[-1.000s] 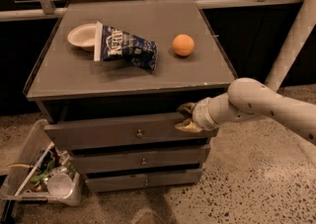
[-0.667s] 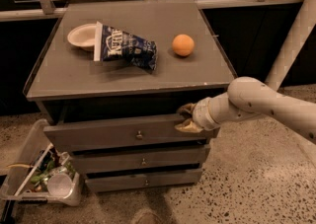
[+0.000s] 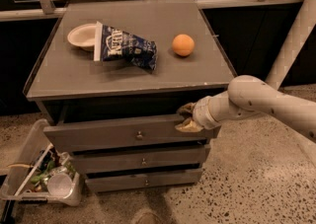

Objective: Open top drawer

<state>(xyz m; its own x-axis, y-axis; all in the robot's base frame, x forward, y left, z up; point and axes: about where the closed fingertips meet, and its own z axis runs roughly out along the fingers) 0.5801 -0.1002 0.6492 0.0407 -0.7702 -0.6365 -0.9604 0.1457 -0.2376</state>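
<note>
Nothing much has moved since a moment ago. My gripper (image 3: 186, 118) is in the same spot, at the right end of the top drawer (image 3: 111, 138), right up at its top edge. I cannot tell if it is pinching that edge or only touching it. My arm comes in from the right side.

The top drawer is the big grey one just under the cabinet top (image 3: 148, 77). It sticks out a little more than the two smaller drawers (image 3: 163, 159) under it. There is a dark gap above its front. It is too dark in there to see what is inside. Its small round knob (image 3: 139, 135) is in the middle, well apart from my gripper.

On the cabinet top there is a white bowl (image 3: 79, 35) at the back left. The part of it I can see has nothing in it. A blue snack bag (image 3: 129, 49) lies on its side, touching the bowl and hiding a bit of it. An orange (image 3: 183, 45) sits by itself to the right of the bag.

Down on the floor, left of the drawers, is a clear bin (image 3: 47, 199). It holds trash: a white cup (image 3: 59, 183), some green bits and wrappers all mixed up.
</note>
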